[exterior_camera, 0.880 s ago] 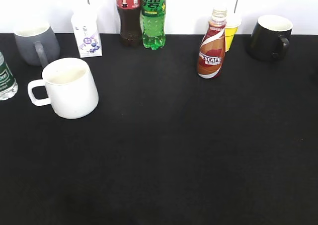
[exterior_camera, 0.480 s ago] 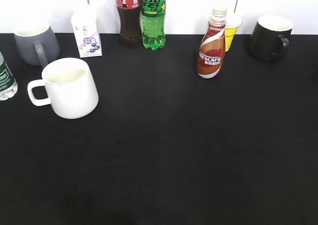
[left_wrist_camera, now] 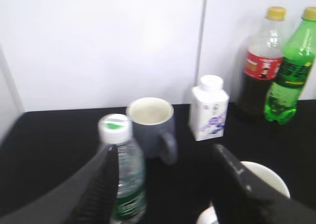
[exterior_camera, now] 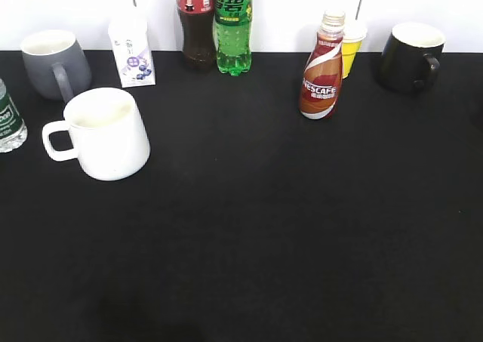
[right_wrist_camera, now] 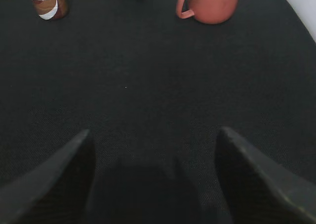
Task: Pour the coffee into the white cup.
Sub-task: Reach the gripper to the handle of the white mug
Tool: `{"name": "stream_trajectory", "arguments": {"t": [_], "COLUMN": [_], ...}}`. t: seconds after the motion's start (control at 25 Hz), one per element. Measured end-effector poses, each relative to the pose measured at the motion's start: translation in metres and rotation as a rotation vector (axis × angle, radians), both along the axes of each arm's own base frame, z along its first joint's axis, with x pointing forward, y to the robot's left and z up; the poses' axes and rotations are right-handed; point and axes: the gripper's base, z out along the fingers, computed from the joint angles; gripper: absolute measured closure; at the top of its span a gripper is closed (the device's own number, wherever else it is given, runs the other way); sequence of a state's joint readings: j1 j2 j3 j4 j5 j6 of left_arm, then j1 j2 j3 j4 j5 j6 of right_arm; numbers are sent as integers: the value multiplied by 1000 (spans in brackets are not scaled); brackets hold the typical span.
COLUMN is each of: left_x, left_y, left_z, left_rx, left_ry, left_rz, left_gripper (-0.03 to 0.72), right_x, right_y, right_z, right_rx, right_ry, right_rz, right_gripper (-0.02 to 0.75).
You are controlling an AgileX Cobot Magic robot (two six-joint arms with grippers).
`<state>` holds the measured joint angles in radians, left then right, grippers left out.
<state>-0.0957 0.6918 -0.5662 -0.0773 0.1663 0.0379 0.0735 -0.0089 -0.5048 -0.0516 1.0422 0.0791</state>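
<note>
The Nescafe coffee bottle (exterior_camera: pixel 321 74) stands upright at the back right of the black table; its lower part shows at the top left of the right wrist view (right_wrist_camera: pixel 48 2). The white cup (exterior_camera: pixel 106 133) stands at the left with its handle to the left; its rim shows at the bottom right of the left wrist view (left_wrist_camera: pixel 264 177). My left gripper (left_wrist_camera: pixel 165 155) is open and empty, with a water bottle (left_wrist_camera: pixel 123 169) by its left finger. My right gripper (right_wrist_camera: pixel 153 135) is open and empty above bare table. Neither gripper shows in the exterior view.
A grey mug (exterior_camera: pixel 54 63), a small milk carton (exterior_camera: pixel 132 51), a cola bottle (exterior_camera: pixel 195 21) and a green soda bottle (exterior_camera: pixel 232 25) stand along the back. A yellow cup (exterior_camera: pixel 351 47) and a black mug (exterior_camera: pixel 411 55) are back right. A pink mug (right_wrist_camera: pixel 210 4) shows in the right wrist view.
</note>
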Motion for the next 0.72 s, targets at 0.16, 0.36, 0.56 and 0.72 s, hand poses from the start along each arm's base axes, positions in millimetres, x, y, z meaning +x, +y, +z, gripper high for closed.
{"name": "stream_trajectory", "arguments": {"t": [0.16,0.36,0.56,0.72], "left_x": [13,44,70,77], "left_y": [-15,-31,-37,-38], "left_z": [-81,-143,-184,-198], "left_rx": [-42,-12,-50,-54], "left_ry": [51,167,122,96], "left_rz": [-52,-72,-36,-33], "left_gripper": [246,245,245,245], "right_x": [0,0,0,0], "right_y": [0,0,0,0], "right_z": [0,0,0,0], "right_rx": [0,0,0,0], "right_ry": [0,0,0,0], "right_rz": [0,0,0,0], "right_gripper": [164,164,164,164]}}
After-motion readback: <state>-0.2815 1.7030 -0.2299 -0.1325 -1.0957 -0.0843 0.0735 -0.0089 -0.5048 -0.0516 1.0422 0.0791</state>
